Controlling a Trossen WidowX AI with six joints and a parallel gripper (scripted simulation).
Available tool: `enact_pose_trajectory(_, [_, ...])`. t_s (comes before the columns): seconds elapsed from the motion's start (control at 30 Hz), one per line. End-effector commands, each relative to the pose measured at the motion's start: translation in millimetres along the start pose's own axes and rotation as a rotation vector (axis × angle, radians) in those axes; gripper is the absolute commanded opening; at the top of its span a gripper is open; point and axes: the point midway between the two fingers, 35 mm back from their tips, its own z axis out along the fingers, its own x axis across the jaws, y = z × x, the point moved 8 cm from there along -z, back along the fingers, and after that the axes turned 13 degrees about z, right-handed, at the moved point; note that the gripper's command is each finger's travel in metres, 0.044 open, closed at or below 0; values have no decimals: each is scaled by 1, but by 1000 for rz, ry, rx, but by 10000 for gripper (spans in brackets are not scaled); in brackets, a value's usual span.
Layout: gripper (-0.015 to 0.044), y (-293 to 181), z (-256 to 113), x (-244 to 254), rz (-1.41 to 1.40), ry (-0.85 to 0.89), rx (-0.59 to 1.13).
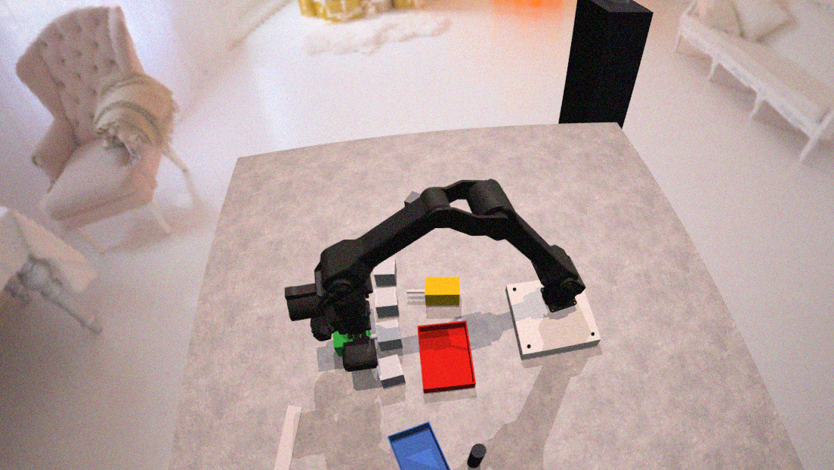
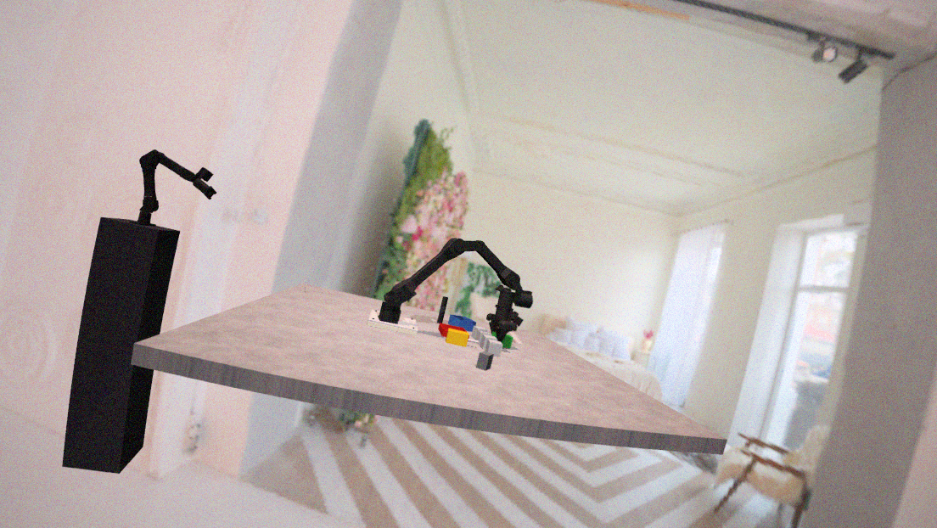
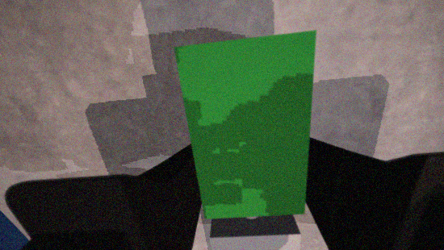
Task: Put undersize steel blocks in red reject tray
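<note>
The gripper (image 1: 353, 337) (image 2: 503, 335) (image 3: 244, 140) is clamped on the green gauge (image 1: 340, 343) (image 2: 507, 340) (image 3: 246, 121), toward the counter's left edge in the top view. Beside it stand steel blocks (image 1: 387, 298) (image 2: 484, 360) (image 3: 254, 227) in a row; further right, the red tray (image 1: 421, 357) (image 2: 444, 329).

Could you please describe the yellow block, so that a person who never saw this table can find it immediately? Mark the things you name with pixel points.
On the table (image 1: 613, 233) (image 2: 314, 347), find the shallow red tray (image 1: 446, 359). In the top view, the yellow block (image 1: 442, 290) (image 2: 457, 337) lies just above it, right of the row of grey blocks (image 1: 387, 298). It alone is yellow, with thin pale prongs pointing toward that row.
</note>
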Motion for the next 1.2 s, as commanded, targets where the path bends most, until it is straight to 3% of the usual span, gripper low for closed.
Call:
enact_pose_trajectory(0.0, [0, 4, -3, 1, -1, 2, -19])
enact_pose_trajectory(1.17, [0, 13, -3, 3, -1, 3, -21])
